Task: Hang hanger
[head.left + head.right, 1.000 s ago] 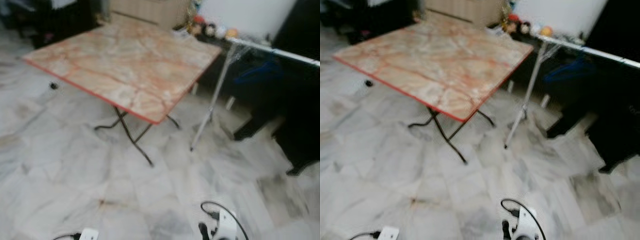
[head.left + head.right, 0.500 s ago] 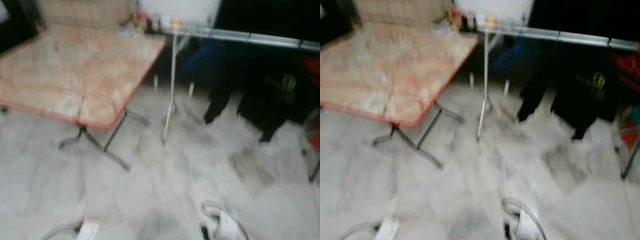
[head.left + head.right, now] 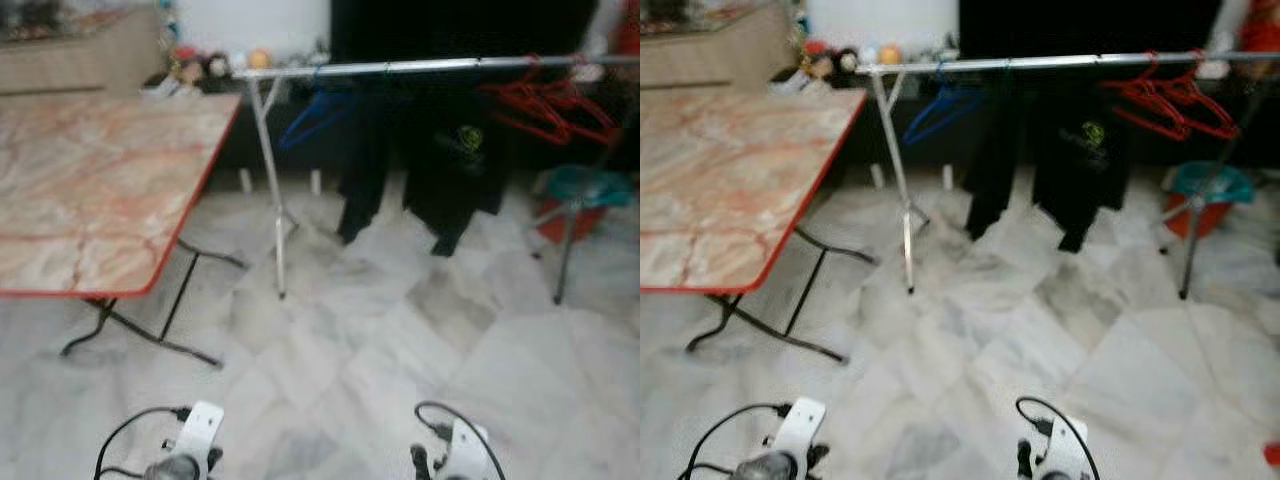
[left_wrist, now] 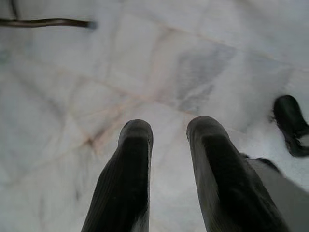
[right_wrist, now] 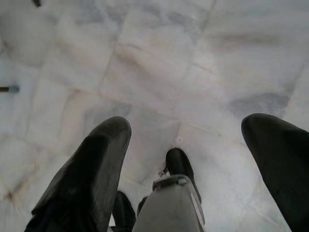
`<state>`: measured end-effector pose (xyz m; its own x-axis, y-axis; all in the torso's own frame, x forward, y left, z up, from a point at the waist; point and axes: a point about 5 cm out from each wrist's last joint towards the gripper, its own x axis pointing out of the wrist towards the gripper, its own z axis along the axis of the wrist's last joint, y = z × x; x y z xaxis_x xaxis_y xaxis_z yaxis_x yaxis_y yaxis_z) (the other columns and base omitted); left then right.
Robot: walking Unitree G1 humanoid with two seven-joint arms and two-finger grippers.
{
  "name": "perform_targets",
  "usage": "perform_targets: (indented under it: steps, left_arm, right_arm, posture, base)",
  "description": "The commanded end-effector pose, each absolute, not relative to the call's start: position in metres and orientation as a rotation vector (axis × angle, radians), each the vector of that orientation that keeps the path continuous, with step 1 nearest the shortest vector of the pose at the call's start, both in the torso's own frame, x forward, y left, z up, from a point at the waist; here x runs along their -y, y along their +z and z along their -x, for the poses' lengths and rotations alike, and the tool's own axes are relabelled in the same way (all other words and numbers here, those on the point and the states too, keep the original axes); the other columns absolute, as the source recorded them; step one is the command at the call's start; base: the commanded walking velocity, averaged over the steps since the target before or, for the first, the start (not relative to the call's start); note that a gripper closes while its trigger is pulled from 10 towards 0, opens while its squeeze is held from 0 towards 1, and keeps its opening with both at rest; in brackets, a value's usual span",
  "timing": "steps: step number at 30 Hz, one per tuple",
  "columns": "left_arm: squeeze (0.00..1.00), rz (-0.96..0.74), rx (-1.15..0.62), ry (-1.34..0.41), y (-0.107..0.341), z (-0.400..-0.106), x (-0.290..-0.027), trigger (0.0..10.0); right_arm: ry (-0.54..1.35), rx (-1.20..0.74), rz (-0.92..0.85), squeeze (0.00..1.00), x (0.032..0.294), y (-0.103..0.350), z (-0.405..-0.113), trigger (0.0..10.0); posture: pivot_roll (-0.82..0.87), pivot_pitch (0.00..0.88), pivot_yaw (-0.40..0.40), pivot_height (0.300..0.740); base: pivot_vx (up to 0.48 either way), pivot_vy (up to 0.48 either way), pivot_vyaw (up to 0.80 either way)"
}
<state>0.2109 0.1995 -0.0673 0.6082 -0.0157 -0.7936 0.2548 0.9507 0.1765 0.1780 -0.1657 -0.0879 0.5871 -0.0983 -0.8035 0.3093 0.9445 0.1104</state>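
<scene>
Red hangers [image 3: 1165, 100] hang on the rail [image 3: 1040, 62], a blue hanger [image 3: 940, 108] toward its left end; they're likely light, stiff, slippery plastic, so grab one by the neck. Your left gripper [image 4: 169, 133] is slightly parted, your right gripper [image 5: 186, 130] spread wide, both empty above the floor [image 3: 380, 340]. Blur hides hook details.

1. Left arm [image 3: 195, 440]: silver-white housing with a looped black cable.
2. Right arm [image 3: 458, 452]: same finish and cable.
3. Left gripper [image 4: 169, 145], right gripper [image 5: 186, 140]: long, rounded black fingers, apparently ribbed.
</scene>
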Motion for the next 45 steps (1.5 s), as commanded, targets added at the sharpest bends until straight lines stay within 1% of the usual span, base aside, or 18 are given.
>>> perform_targets:
  steps: [1,8,11,13,14,16,18,21,29,38,45]
  left_arm:
    - [0.0,-0.268,-0.919,-0.157,-0.068,-0.21,-0.198,10.0]
    - [0.0,-0.233,-0.931,-0.155,-0.073,-0.203,-0.192,10.0]
    - [0.0,-0.176,-0.927,-0.109,-0.076,-0.198,-0.192,10.0]
    - [0.0,-0.168,-0.924,-0.101,-0.076,-0.198,-0.192,10.0]
    - [0.0,-0.137,-0.915,-0.081,-0.076,-0.197,-0.192,10.0]
    - [0.0,-0.126,-0.929,-0.074,-0.078,-0.193,-0.193,10.0]
    - [0.0,-0.117,-0.937,-0.069,-0.079,-0.19,-0.194,10.0]
    - [0.0,-0.108,-0.941,-0.045,-0.08,-0.186,-0.197,10.0]
    - [0.0,-0.069,-0.937,-0.01,-0.081,-0.184,-0.199,10.0]
    - [0.0,-0.07,-0.948,-0.027,-0.082,-0.182,-0.197,10.0]
    - [0.0,-0.072,-0.946,-0.027,-0.082,-0.183,-0.197,10.0]
  right_arm:
    - [-0.24,-0.919,-0.253,0.0,0.165,-0.088,-0.178,10.0]
    - [-0.244,-0.913,-0.25,0.0,0.168,-0.088,-0.177,10.0]
    - [-0.229,-0.921,-0.229,0.0,0.172,-0.088,-0.176,10.0]
    - [-0.23,-0.92,-0.228,0.0,0.172,-0.088,-0.176,10.0]
    - [-0.22,-0.922,-0.21,0.0,0.174,-0.088,-0.177,10.0]
    - [-0.227,-0.868,-0.2,0.0,0.195,-0.081,-0.184,10.0]
    - [-0.241,-0.849,-0.198,0.0,0.208,-0.078,-0.186,10.0]
    - [-0.248,-0.848,-0.197,0.0,0.214,-0.077,-0.187,10.0]
    - [-0.244,-0.888,-0.199,0.0,0.216,-0.08,-0.181,10.0]
    - [-0.242,-0.91,-0.196,0.0,0.217,-0.082,-0.175,10.0]
    - [-0.237,-0.916,-0.189,0.0,0.218,-0.083,-0.174,10.0]
  posture:
    - [-0.03,0.0,0.064,0.74]
    - [-0.03,0.0,0.051,0.74]
    - [0.03,0.0,0.009,0.74]
    - [0.03,0.0,0.009,0.74]
    - [0.03,0.0,0.001,0.74]
    - [0.03,0.0,-0.011,0.74]
    - [0.03,0.0,-0.014,0.74]
    - [0.04,0.0,-0.028,0.74]
    - [0.05,0.0,-0.037,0.74]
    - [0.05,0.0,-0.036,0.74]
    - [0.05,0.0,-0.036,0.74]
  base:
    - [0.0,0.0,-0.67]
    - [0.0,0.0,-0.67]
    - [0.0,0.0,-0.6]
    - [0.0,0.0,-0.47]
    - [0.0,0.0,0.0]
    - [0.0,0.0,0.0]
    - [0.0,0.0,0.0]
    - [0.226,0.0,0.0]
    - [0.37,0.0,0.0]
    - [0.342,0.0,-0.67]
    - [0.327,0.0,0.0]
